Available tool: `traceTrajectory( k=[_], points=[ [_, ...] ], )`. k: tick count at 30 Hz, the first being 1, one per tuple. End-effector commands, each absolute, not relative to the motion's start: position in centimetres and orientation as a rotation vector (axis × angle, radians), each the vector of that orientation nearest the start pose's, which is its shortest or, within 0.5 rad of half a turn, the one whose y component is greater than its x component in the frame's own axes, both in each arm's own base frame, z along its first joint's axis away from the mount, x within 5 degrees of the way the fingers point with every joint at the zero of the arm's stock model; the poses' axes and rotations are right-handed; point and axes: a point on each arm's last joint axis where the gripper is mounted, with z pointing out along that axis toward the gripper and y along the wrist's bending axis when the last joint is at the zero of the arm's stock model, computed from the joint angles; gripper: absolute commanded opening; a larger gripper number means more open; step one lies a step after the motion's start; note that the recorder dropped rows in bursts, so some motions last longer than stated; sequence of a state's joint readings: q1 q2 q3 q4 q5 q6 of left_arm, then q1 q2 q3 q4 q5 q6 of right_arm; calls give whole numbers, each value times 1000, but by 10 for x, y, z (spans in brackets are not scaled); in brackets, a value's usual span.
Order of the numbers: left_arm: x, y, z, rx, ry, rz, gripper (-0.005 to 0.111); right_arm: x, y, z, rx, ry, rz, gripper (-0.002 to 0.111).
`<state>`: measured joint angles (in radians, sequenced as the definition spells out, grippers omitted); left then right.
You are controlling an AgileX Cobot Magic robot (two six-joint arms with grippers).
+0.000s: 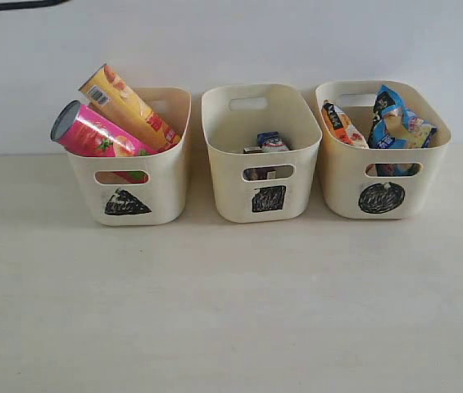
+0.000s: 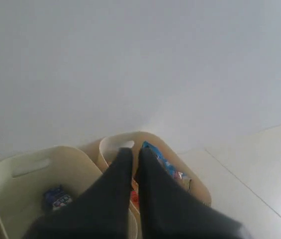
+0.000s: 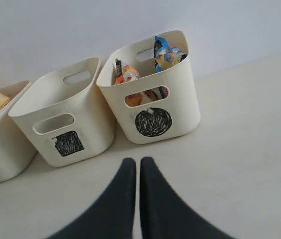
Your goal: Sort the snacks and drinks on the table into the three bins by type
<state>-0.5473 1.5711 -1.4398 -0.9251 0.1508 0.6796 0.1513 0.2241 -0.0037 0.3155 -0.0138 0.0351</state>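
Observation:
Along the back of the table (image 1: 231, 311) stand the three bins. The triangle bin (image 1: 170, 176) holds the pink tube (image 1: 96, 135) and the yellow-orange tube (image 1: 129, 105), both leaning out to the left. In the square bin (image 1: 223, 192) sit the white-and-blue carton (image 1: 272, 142) and a dark carton (image 1: 257, 173) seen through the handle hole. The circle bin (image 1: 342, 192) holds the orange-cream packet (image 1: 342, 123) and the blue packet (image 1: 399, 127). My left gripper (image 2: 135, 152) is shut and empty, high in front of the bins. My right gripper (image 3: 138, 162) is shut and empty over bare table before the bins.
A plain pale wall rises right behind the bins. Only a dark bit of an arm shows at the top left in the exterior view. The right wrist view shows the circle bin (image 3: 180, 99), the square bin (image 3: 95, 129) and part of the triangle bin (image 3: 1, 144) in a row.

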Motion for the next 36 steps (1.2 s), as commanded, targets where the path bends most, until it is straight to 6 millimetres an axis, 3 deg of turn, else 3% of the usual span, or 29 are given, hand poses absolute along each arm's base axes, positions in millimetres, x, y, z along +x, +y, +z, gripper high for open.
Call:
traceTrajectory(
  k=[1, 8, 13, 27, 31, 36],
  points=[
    [283, -174, 419, 263, 1641, -643, 4, 74, 11, 200, 163, 1698, 360, 0],
    [178, -106, 413, 185, 1546, -659, 4, 74, 11, 201, 165, 1689, 359, 0],
    [114, -80, 422, 278, 1451, -756, 4, 74, 11, 201, 165, 1689, 359, 0],
    [55, -45, 445, 256, 1226, -787, 4, 74, 11, 201, 165, 1689, 359, 0],
    [57, -41, 445, 219, 1202, -751, 4, 74, 11, 201, 165, 1689, 359, 0],
    [71, -41, 425, 122, 1259, -735, 4, 74, 11, 201, 165, 1689, 359, 0]
  ],
)
